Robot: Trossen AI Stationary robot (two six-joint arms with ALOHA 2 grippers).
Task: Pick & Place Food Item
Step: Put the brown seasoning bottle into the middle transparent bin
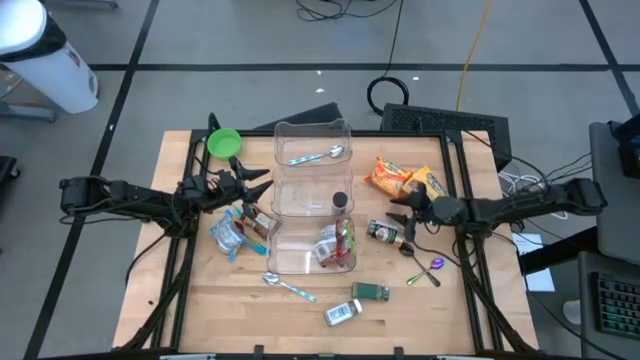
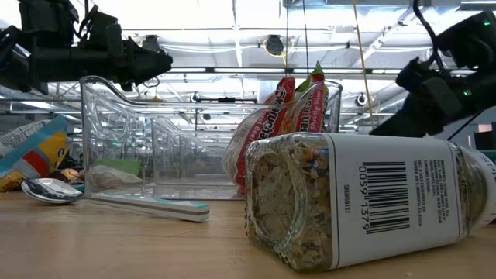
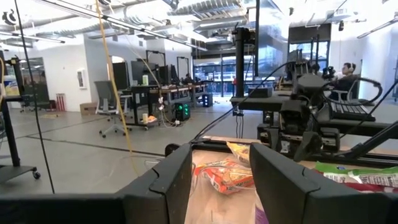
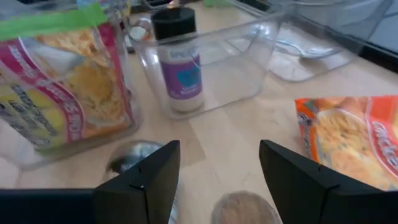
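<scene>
Nearest the low camera, a seasoning jar (image 2: pixel 364 200) lies on its side. Clear three-bin organizer (image 1: pixel 312 196) mid-table: noodle packet (image 1: pixel 335 243) in the 6 o'clock bin, spice bottle (image 1: pixel 341 203) centre, spoon (image 1: pixel 318 156) at 12. Snack bags (image 1: pixel 405 180) at 2 o'clock and other items remain loose. Left gripper (image 1: pixel 258 186) at 9, right gripper (image 4: pixel 211 171) at 3; both spread, empty. Judged partly done.

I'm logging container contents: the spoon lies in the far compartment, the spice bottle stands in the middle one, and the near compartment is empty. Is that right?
Not quite. The high view shows the near compartment holds a snack bag. The spoon in the far compartment and the spice bottle in the middle one are as you say.
</scene>
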